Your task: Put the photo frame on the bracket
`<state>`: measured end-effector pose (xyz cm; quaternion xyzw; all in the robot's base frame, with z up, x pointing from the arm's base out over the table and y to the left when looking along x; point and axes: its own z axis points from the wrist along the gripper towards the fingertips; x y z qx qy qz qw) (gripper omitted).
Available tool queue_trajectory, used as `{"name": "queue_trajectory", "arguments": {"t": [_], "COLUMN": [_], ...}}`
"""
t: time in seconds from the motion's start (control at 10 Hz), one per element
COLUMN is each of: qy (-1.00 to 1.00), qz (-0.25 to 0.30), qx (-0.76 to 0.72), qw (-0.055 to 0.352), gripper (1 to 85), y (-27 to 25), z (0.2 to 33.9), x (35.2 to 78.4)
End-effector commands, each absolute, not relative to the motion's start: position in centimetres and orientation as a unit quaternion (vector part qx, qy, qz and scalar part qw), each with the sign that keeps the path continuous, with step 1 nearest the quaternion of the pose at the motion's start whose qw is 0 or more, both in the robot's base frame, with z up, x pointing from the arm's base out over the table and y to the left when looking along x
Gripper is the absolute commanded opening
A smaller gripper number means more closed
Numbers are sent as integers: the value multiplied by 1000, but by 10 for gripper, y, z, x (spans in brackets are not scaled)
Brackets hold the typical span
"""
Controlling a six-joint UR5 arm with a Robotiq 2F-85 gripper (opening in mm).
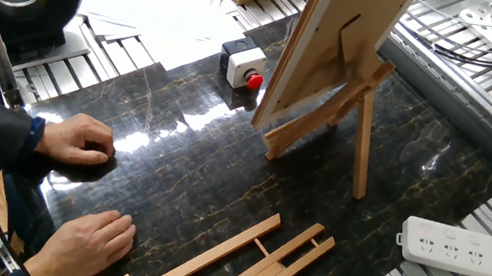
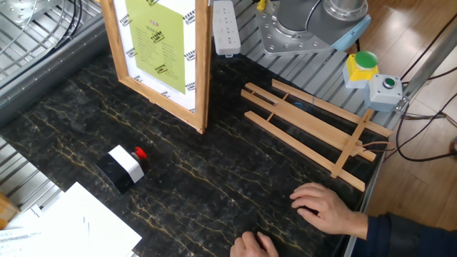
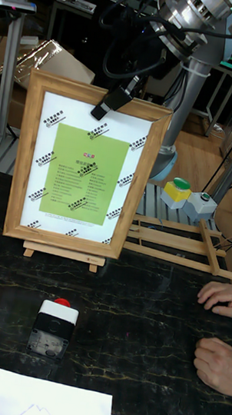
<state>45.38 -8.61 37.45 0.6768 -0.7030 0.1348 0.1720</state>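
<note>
My table (image 1: pixel 218 184) is dark and shiny and fills the middle of every view. My photo frame (image 3: pixel 85 167) is the next biggest thing; in the tall fixed view it stands in the left middle of the picture, a wood edge around a white mat and a green-yellow page. It is not yet sitting on the bracket (image 1: pixel 330 122), the little wooden easel. In one fixed view, near the top middle, I see the tan back of the frame held close to the slanted rails, with the rear leg propped on the table. In the tall fixed view the bottom edge of the frame hangs just above the ledge, and the feet of the bracket poke out just under it. My gripper (image 3: pixel 113 104) is at the top edge of the frame, just right of its middle. It looks like I am pinching that edge, but I cannot tell for sure if my fingers are closed or loose. A flat easel (image 2: pixel 314 132) of long slats lies at the right. Two hands (image 3: pixel 219 365) rest at the lower right, and a small box with a red button (image 3: pixel 52 326) sits below the frame. I think my job now is to lower the frame gently onto the ledge. After that I should open slowly, then lift straight up, so the frame does not tip or slide off the ledge.
</note>
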Motion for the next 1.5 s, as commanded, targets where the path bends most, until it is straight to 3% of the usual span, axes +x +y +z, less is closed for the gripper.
{"name": "queue_trajectory", "arguments": {"t": [0.0, 1.4], "qy": [-703, -707], "qz": [136, 151], "qx": [677, 676], "qw": [167, 141], "gripper": [10, 10], "y": [-83, -81], "z": [372, 359], "x": [445, 430]}}
